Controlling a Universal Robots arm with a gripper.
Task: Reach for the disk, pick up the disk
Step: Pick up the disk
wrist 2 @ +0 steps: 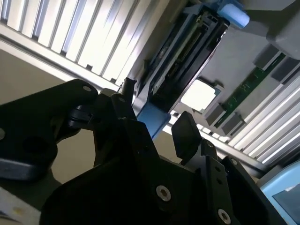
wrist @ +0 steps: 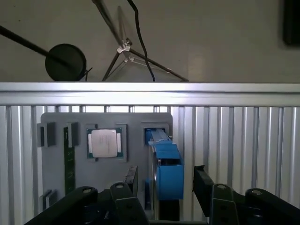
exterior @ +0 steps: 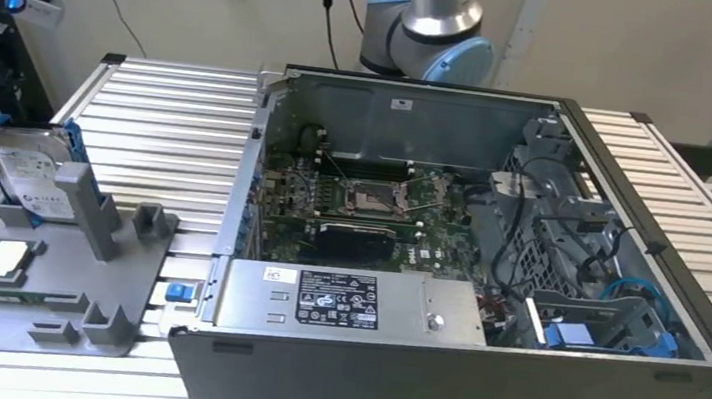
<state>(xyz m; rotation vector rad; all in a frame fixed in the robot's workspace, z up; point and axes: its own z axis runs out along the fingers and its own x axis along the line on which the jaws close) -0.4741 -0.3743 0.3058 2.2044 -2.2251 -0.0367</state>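
Gripper (wrist: 165, 183) fingers (wrist: 202, 180) are spread wide and hold nothing. The disk (wrist: 164, 154) stands on edge between them in its grey holder (wrist: 133, 140), neither finger clearly touching it. A square chip (wrist: 104, 143) lies just beside the disk.

Robot lab: slatted bench (exterior: 163, 127), opened computer case (exterior: 442, 391)

Soft room light; slatted table (wrist 2: 84, 37) glares white in second wrist view, claw (wrist 2: 157, 105) shadowed dark.
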